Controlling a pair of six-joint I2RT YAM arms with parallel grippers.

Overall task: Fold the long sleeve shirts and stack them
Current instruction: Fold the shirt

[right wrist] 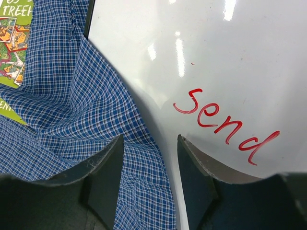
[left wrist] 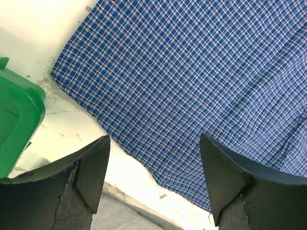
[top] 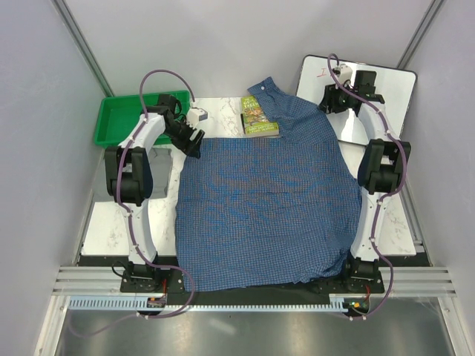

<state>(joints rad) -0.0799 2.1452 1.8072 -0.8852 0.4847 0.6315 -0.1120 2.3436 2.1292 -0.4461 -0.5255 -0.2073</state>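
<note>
Overhead, blue checked shirt [top: 260, 208]: spread flat over the middle of the table [top: 111, 222], a sleeve at the far end, lying between the two arms.
Overhead, left gripper [top: 194, 141]: at the shirt's far left corner, fingertips pointing down toward the cloth edge. The green tray [top: 130, 122] sits just beyond it on its outer side.
Overhead, right gripper [top: 335, 100]: over the near edge of the whiteboard [top: 393, 89], beside the shirt's far right shoulder. Its gap is too small to read from here.
Overhead, book [top: 259, 117]: touching the shirt by the sleeve, between the two grippers.
Left wrist, fingers [left wrist: 93, 172]: spread wide, with nothing between them.
Left wrist, shirt: fills the space ahead of the fingertips. Its straight edge runs slantwise across the gap, with bare table on the side of the finger at the left of the view.
Left wrist, tray: outside that same finger, its rounded corner apart from the cloth.
Right wrist, fingers [right wrist: 105, 182]: moderately apart, with no cloth visibly pinched.
Right wrist, shirt: rumpled, ahead of and under the finger at the left of the view. Its edge runs down into the gap.
Right wrist, whiteboard: ahead of the other finger, with the red word "send" just beyond its tip.
Right wrist, book: well ahead on the cloth's side, against the shirt.
</note>
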